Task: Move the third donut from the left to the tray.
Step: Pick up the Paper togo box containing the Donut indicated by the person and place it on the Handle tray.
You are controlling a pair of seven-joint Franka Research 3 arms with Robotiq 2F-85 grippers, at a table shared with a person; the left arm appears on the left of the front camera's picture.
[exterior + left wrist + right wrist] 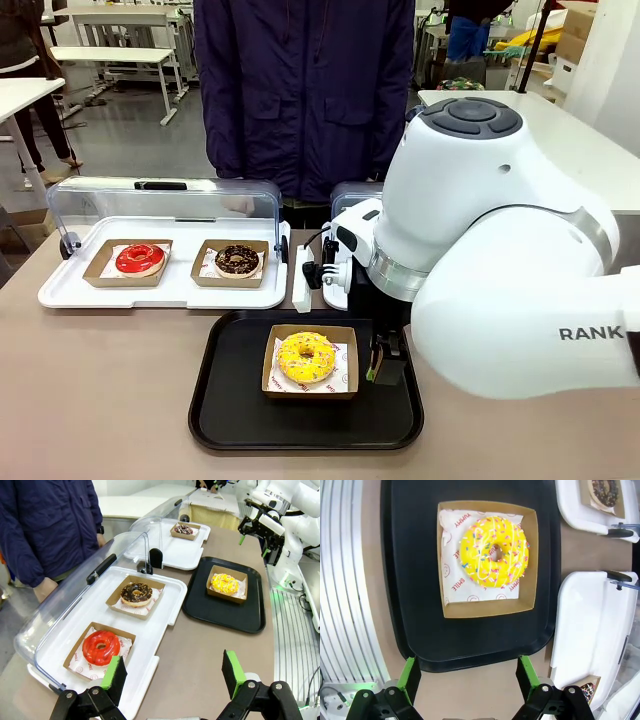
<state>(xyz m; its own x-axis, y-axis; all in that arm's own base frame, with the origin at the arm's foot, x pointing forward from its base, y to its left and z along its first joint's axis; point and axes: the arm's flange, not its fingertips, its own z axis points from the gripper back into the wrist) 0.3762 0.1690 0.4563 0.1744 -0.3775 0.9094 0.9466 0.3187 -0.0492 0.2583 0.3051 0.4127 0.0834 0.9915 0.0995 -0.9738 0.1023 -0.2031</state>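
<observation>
Risk is shrinking: yellow donut [493, 551] is sitting inside the tray [415, 580], though the right pincer [467, 680], hovering open beside its holder, could be nudging it.

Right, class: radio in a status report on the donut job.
Left gripper open, jaws empty. Right gripper open, above tray edge. Yellow donut sits in its holder on tray. Nothing blocking.

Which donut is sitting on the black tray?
The yellow-iced donut with sprinkles, in its brown cardboard holder on the black tray. The red donut and chocolate donut sit on the white display tray.
</observation>
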